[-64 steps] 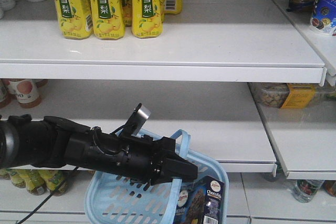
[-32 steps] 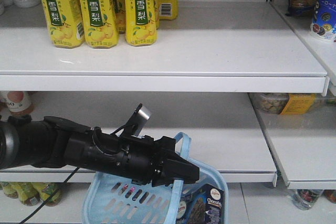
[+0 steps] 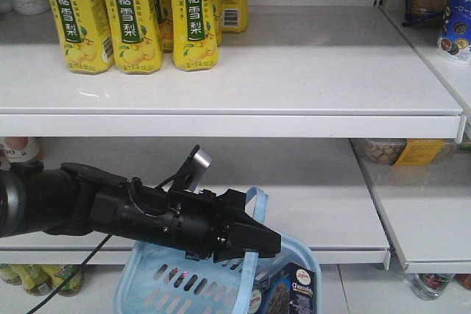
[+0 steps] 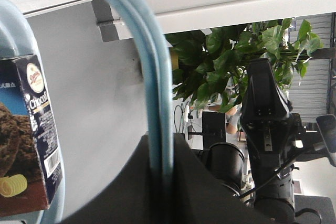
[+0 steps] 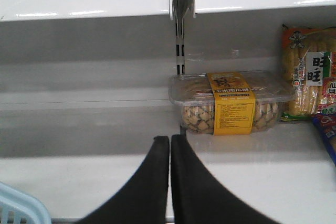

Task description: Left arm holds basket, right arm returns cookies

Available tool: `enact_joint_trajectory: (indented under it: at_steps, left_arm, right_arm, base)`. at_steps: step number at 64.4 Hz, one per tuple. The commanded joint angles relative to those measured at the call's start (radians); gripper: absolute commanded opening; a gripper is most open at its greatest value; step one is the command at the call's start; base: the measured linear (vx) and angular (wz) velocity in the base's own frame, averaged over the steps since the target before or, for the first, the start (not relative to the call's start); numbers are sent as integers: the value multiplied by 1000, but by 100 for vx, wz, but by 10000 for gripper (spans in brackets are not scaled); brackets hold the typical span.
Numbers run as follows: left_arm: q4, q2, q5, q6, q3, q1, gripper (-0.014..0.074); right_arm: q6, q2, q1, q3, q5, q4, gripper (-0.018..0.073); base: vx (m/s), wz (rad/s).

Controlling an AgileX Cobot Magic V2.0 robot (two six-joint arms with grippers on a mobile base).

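White shop shelves (image 3: 309, 101) fill the background, with yellow drink cartons (image 3: 132, 20) standing well above the left pincer (image 3: 256, 244). That pincer is clamped on the pale loop handle (image 4: 157, 93) of the basket (image 3: 147, 284), which hangs below it in front of the lower shelf. The cookies (image 3: 294, 293) stand upright inside the basket, just below and beside the left pincer, near the basket's wall. The right pincer (image 5: 169, 139) has its fingers pressed together and carries nothing. A clear tub of snacks (image 5: 231, 103) sits on a shelf ahead of it, and a corner of the basket shows low to one side.

Judging by this, the box is yet to be fetched out. The right pincer should spread before it drops, come in over the box's top clear of the handle, take the narrow faces squarely and lift straight up. The left pincer should hold the basket level so the box does not tip
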Motion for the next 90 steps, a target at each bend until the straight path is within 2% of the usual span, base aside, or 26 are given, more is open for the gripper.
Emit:
enact_joint_trajectory:
  at_steps: [1, 90]
  left_arm:
    - [-66, -52, 34, 35, -26, 0, -6]
    - [-66, -52, 34, 35, -26, 0, -6]
  right_arm:
    - [-6, -10, 1, 2, -74, -4, -9]
    - [-6, -10, 1, 2, -76, -4, -9]
  base:
    - [1, 0]
    - [0, 0]
